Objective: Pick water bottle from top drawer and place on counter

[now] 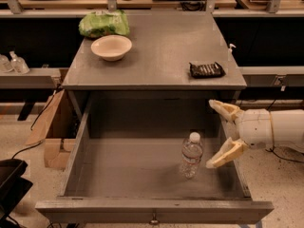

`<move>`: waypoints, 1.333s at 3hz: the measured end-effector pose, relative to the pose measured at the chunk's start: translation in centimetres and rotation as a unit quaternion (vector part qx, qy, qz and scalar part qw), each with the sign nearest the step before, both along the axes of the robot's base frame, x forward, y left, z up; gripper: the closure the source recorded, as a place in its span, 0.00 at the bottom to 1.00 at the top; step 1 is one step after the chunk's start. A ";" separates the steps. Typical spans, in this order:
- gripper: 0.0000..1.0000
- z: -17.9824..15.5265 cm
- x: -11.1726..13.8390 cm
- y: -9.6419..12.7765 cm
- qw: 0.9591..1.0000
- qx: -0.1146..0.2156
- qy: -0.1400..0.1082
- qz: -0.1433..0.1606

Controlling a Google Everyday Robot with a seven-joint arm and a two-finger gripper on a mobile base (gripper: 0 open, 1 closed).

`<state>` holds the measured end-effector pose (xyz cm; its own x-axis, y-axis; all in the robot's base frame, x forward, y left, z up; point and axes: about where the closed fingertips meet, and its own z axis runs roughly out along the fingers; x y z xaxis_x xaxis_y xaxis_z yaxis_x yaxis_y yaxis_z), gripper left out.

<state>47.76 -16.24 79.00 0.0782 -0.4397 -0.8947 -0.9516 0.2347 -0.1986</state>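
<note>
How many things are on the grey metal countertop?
3: green crinkly bag back-left, cream round bowl before it, black flat packet right. Open claw sits by right wall of grey metal drawer.

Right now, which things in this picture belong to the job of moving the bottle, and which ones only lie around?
For the job: water bottle, standing upright in the top drawer; counter; gripper, fingers open, at the drawer's right side beside the bottle.

Just lying about: bowl, green bag and dark packet on the counter; pump bottles at the far left.
</note>
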 end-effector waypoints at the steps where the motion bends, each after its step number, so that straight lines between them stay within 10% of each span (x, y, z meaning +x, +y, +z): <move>1: 0.00 -1.4 -0.3 0.0 1.000 0.007 0.011 0.001; 4: 0.00 -6.5 -0.5 0.0 0.998 0.061 0.035 0.002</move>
